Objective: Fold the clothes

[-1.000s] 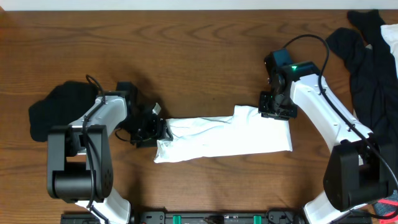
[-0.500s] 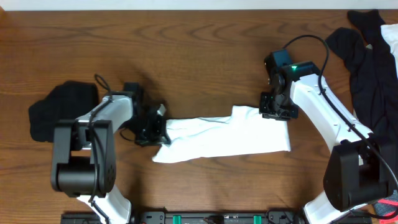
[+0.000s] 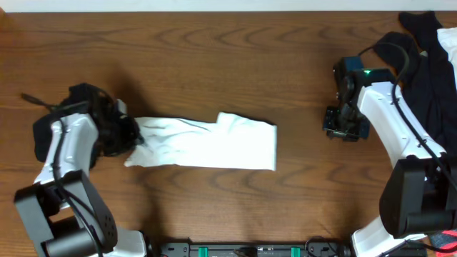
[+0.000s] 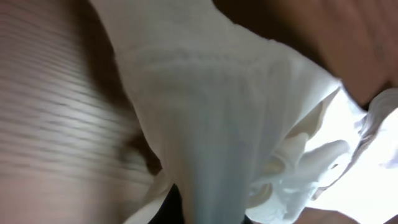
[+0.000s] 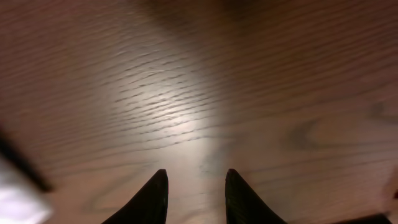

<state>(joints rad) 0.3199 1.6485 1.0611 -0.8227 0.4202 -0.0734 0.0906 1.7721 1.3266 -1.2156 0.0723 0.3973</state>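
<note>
Cloth lies nearest: a long white folded garment flat on the brown wooden table, left of centre. The left gripper clamps its left end (fabric bunches right against that wrist camera). The right gripper hangs released over bare wood, well apart. I judge it should stay clear while the left gripper moves the cloth. Farther back, a dark heap of clothes waits.

A robotics lab bench, judging by the wooden table with a cabled robot arm at each end.
</note>
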